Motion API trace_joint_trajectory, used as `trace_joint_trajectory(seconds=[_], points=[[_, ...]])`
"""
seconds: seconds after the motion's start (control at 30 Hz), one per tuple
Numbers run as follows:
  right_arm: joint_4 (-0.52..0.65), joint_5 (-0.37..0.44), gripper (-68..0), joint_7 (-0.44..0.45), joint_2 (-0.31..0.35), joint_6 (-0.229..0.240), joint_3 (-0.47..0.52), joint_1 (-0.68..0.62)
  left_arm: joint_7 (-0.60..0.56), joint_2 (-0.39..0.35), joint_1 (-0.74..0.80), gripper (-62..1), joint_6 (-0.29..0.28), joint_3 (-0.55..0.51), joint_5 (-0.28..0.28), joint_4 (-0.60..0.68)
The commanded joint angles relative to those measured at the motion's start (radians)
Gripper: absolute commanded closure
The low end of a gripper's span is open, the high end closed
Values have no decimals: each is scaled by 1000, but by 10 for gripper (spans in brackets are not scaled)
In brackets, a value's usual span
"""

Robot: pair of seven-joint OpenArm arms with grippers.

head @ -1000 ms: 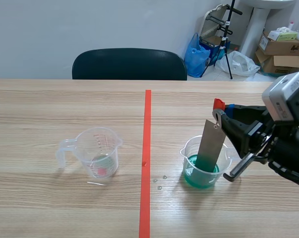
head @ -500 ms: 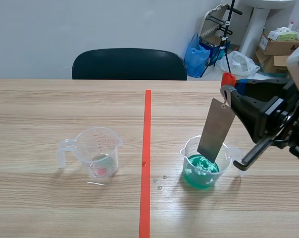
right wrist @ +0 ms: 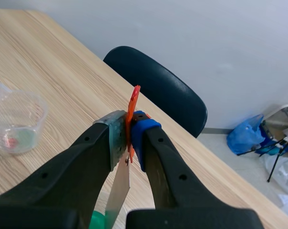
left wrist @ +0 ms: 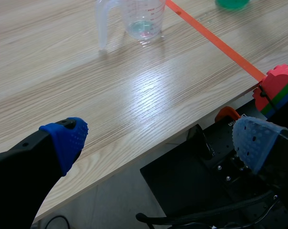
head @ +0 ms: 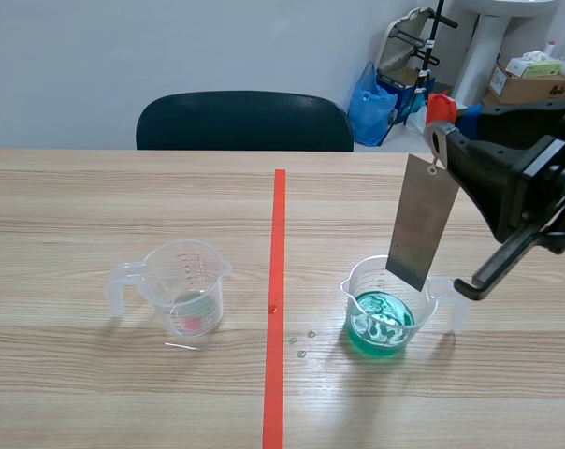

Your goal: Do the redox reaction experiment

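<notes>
A grey metal plate (head: 421, 222) hangs from a small red tab (head: 440, 105). My right gripper (head: 441, 134) is shut on that tab, at the scene's right. The plate's lower edge is above the blue-green liquid in a clear beaker (head: 381, 309), near its rim, and the liquid is rippling. In the right wrist view the tab (right wrist: 133, 102) sits pinched in my right gripper (right wrist: 129, 138), with the plate (right wrist: 118, 193) dangling below. A second clear measuring cup (head: 184, 285) with a little liquid stands left of the tape line. My left gripper (left wrist: 158, 138) is open over the table's near edge.
A red tape line (head: 277, 299) splits the table down the middle. A few droplets (head: 302, 343) lie beside the beaker. A dark chair (head: 245, 122) stands behind the table's far edge. Coloured foam blocks (left wrist: 277, 88) sit below the table edge near my left gripper.
My right gripper has risen and shifted right, lifting the plate out of the blue-green liquid. The liquid now ripples.
</notes>
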Motion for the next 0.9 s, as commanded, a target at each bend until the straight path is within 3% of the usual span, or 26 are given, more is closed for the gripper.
trace_joint_trajectory(seconds=[0.0,0.53,0.87], points=[[27,29,-19,2,16,-6,22,9,-17,-6,1,-623,-2,-3,-6,9],[111,67,-20,-88,16,-3,48,9,-17,-8,1,-623,-2,-3,-6,9],[115,68,-20,-91,16,-3,48,9,-17,-8,1,-623,-2,-3,-6,9]])
